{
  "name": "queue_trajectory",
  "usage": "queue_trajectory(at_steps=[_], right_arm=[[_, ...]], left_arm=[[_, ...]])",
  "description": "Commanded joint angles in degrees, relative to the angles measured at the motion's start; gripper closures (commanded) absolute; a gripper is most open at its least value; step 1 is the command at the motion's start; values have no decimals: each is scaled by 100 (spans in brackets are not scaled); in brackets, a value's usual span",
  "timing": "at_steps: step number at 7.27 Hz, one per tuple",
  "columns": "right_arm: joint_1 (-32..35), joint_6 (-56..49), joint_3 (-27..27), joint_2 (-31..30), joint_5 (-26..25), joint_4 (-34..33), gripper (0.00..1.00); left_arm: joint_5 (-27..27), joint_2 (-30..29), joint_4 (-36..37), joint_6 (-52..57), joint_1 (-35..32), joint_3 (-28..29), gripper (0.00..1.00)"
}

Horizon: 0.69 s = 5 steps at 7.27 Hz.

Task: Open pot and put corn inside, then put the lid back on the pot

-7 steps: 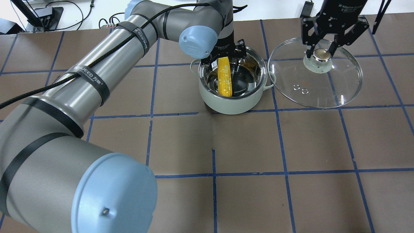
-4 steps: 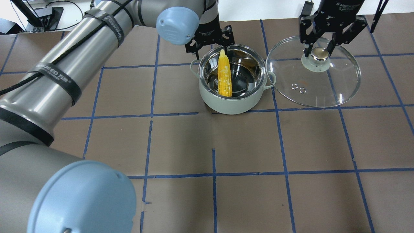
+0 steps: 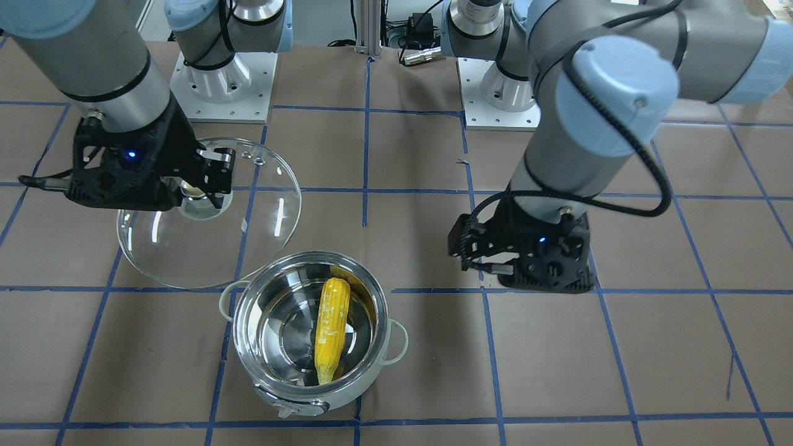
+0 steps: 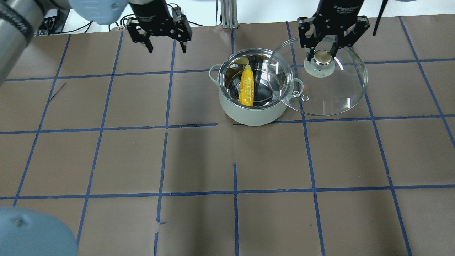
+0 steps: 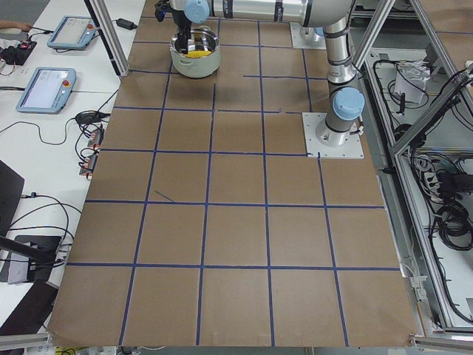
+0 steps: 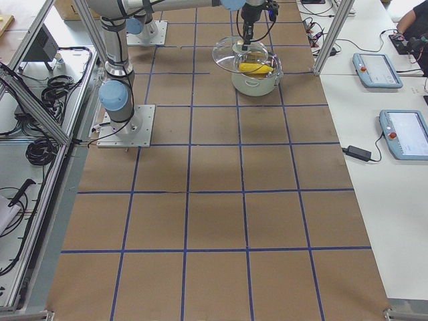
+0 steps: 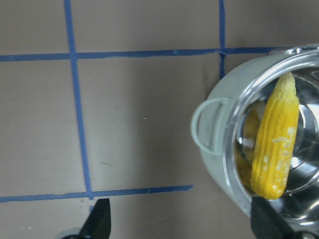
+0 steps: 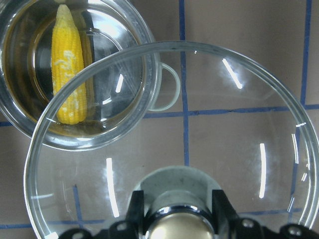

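Beneath the right pincer (image 4: 322,58) hangs the lid (image 4: 334,96), pinched by its knob. Its glass edge reaches out from the pincer over the nearer part of the pot's rim. It looks lifted off the bench (image 4: 234,160), though from these angles I cannot be sure whether the glass touches the rim.

The pot (image 4: 253,113) stands open just beside that pincer, toward the left one. The corn (image 4: 247,87) lies inside it.

The left pincer (image 4: 167,49) is spread and holds nothing. It is well apart from the pot, on the side away from the right pincer.

As I judge it, two steps are done: the pot is open and the corn is in. The last step is under way but unfinished. The lid covers only a sliver of the opening, so it must yet be centred, lowered and let go.

Counted: one pot, one corn, one lid with one knob, and two pincers, of which only the right carries anything.
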Motion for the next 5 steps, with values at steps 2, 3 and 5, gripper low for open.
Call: queue_trajectory(at_steps=[2,3,5], right_arm=[[632,196,-848,1056,24,-216,63],[790,196,-1182,1408,15,-224,63],[862,179,-1483,1867,15,-416,63]], left_arm=[[154,1504,15,325,287,-1226,0],[162,1419,15,325,313,-1071,0],[145,1392,42,333,313,-1192,0]])
